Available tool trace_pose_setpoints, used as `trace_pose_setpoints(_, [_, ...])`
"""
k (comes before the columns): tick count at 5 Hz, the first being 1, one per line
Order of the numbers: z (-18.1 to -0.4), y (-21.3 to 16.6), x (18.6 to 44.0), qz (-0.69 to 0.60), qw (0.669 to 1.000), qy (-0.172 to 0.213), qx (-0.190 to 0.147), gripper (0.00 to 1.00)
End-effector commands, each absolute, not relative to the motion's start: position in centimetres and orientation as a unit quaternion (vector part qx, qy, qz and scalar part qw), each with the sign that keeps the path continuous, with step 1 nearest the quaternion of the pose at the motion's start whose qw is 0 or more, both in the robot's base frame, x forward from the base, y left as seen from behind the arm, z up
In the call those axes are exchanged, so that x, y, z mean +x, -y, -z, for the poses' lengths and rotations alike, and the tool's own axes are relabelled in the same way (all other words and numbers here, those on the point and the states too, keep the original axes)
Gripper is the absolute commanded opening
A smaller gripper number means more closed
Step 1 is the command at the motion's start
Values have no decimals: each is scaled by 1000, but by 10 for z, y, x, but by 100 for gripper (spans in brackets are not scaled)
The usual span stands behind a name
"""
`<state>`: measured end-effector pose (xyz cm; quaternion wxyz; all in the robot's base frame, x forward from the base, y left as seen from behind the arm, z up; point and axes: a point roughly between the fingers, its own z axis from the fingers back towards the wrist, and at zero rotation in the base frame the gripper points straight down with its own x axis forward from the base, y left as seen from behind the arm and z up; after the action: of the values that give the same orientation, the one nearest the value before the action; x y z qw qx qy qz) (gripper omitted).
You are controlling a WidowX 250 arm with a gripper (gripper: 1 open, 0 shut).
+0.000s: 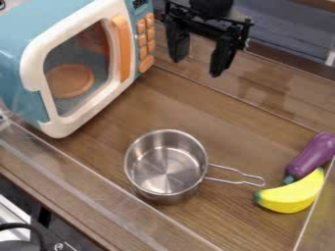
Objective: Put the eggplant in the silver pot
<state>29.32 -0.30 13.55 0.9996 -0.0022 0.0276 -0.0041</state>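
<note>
The claw (197, 54) hangs at 12 o'clock, spread wide and holding nothing. The eggplant (314, 152) lies at 3 o'clock, touching the banana (291, 193). The pot (167, 165) sits empty at 6 o'clock. The grab comes first: go to the eggplant.

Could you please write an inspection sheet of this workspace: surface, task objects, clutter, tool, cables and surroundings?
Surface: brown wooden table, with a clear low wall along its near and right edges.
Job's things: eggplant lies at the right edge, touching the banana; silver pot stands upright near the front centre, nothing inside it, wire handle pointing right.
Clutter: yellow banana just in front of the eggplant; white-and-teal toy microwave at back left, door closed.
Grippers: tool open, pointing down, at the back above the table, holding nothing.
Cables: a black one at the front left corner, below the table edge.
Surroundings: dark area behind the table; details cannot be told.
</note>
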Motion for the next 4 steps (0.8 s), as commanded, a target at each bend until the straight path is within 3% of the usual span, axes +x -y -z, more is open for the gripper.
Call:
trace_pose_setpoints(1, [-119,12,290,14,999,-51,-6,100])
trace_pose_setpoints(3, [-104,69,291,56,997,-50,-19,100])
trace_pose_setpoints(4, [-103,79,294,63,997,-45,-22,100])
